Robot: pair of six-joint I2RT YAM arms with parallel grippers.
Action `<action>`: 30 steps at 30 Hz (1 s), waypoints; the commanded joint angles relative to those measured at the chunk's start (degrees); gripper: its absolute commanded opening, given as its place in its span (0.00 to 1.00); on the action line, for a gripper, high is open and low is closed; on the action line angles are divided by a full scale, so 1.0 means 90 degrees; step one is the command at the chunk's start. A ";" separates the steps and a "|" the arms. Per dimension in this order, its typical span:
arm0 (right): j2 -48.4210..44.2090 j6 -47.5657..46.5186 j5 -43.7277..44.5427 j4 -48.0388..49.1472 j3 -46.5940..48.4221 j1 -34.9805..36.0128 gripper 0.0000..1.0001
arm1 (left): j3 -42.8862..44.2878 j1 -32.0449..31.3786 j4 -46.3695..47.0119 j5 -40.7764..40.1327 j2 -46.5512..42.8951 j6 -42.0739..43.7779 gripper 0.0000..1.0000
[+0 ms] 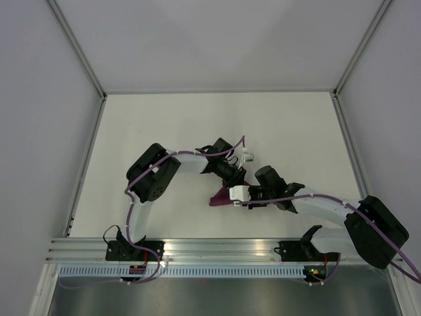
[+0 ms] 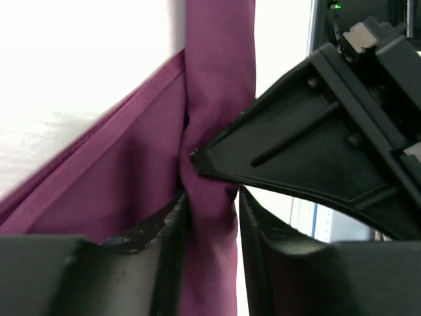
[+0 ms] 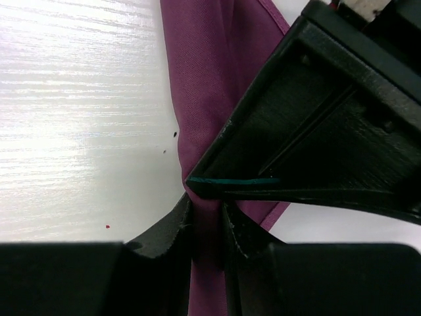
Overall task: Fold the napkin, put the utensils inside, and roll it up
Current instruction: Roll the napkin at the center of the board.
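The napkin (image 2: 214, 99) is a magenta cloth lying on the table, with a ridge of it between the fingers of both grippers, and only a small purple corner (image 1: 220, 197) shows in the top view. My left gripper (image 2: 210, 210) stands around the ridge. One pad touches the cloth, and a thin strip of light shows at the other, so it is open. My right gripper (image 3: 207, 210) is shut on the napkin (image 3: 197, 79), with both pads pressed into the cloth. The two grippers meet at mid-table, left gripper (image 1: 238, 178) just above right gripper (image 1: 242, 195). No utensils are in sight.
In each wrist view the other arm's black finger (image 2: 316, 151) (image 3: 316, 131) crosses right in front of the jaws. Bare white table (image 1: 296, 131) lies all around, bounded by grey walls and the metal rail (image 1: 210, 253) at the near edge.
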 commanded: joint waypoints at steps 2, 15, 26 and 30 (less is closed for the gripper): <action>0.0470 -0.0015 -0.0202 -0.1223 0.0243 -0.0026 0.14 | -0.0259 0.0102 0.0182 -0.1353 -0.0840 -0.0180 0.46; 0.1699 -0.0444 -0.1178 -0.2892 0.1511 -0.0699 0.11 | -0.2318 0.0717 0.2114 -0.4768 -0.3582 -0.1283 0.49; 0.3809 -0.1284 -0.1852 -0.4776 0.3269 -0.1656 0.11 | -0.4641 -0.0159 0.4058 -0.6675 -0.5773 -0.0564 0.48; 0.4356 -0.1245 -0.1853 -0.4954 0.3767 -0.1745 0.11 | -0.4947 -0.1028 0.4684 -0.7096 -0.5882 0.0228 0.50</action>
